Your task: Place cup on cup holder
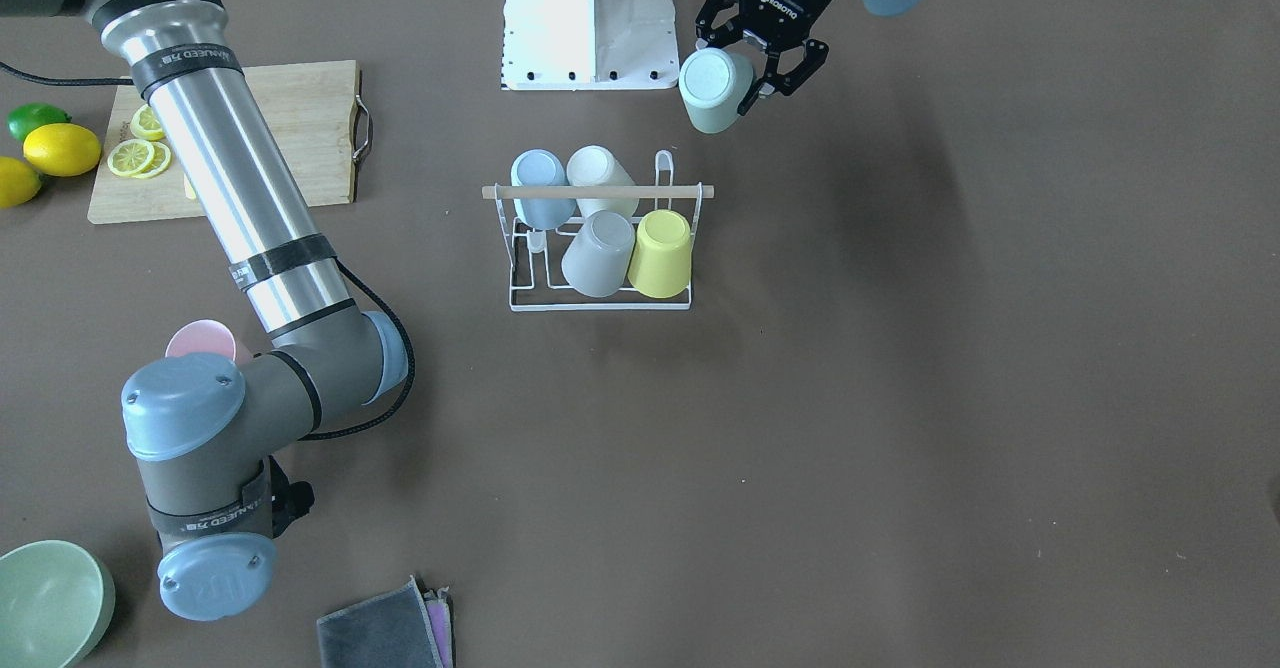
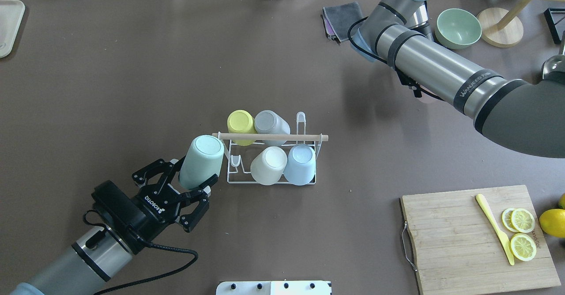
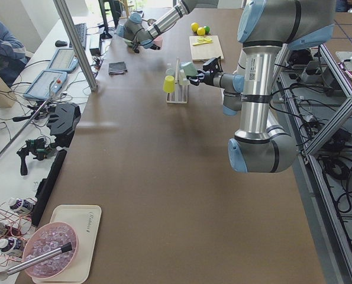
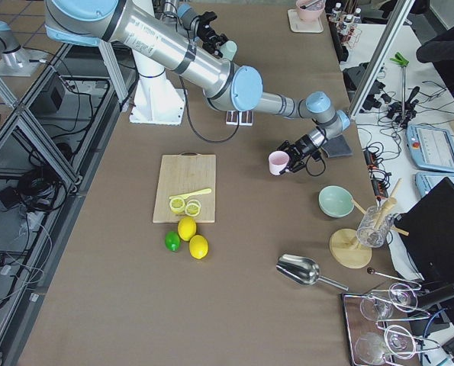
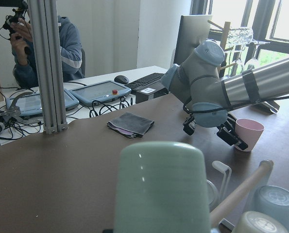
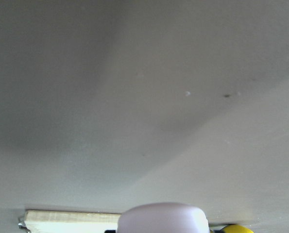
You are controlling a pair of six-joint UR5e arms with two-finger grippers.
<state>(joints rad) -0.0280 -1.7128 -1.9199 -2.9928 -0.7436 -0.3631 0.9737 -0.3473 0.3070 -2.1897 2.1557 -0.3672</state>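
The cup holder [image 2: 271, 183] is a white wire rack with a wooden rod [image 2: 269, 137] across its top, mid-table. Yellow, grey, cream and light-blue cups hang on it upside down. My left gripper [image 2: 190, 175] is shut on a mint-green cup [image 2: 201, 162], held tilted just left of the rack's end and touching nothing else. In the front view this cup [image 1: 713, 90] is behind the rack [image 1: 600, 303]. My right gripper [image 4: 294, 156] is shut on a pink cup [image 4: 278, 162] at the far right of the table. The pink cup also shows in the left wrist view [image 5: 248, 134].
A wooden cutting board [image 2: 454, 237] with lemon slices and a yellow knife lies near right, with whole lemons beside it. A green bowl [image 2: 458, 28], a grey cloth [image 2: 342, 17] and a wooden stand sit at the far edge. The robot's white base plate [image 1: 585, 18] is in front of the rack.
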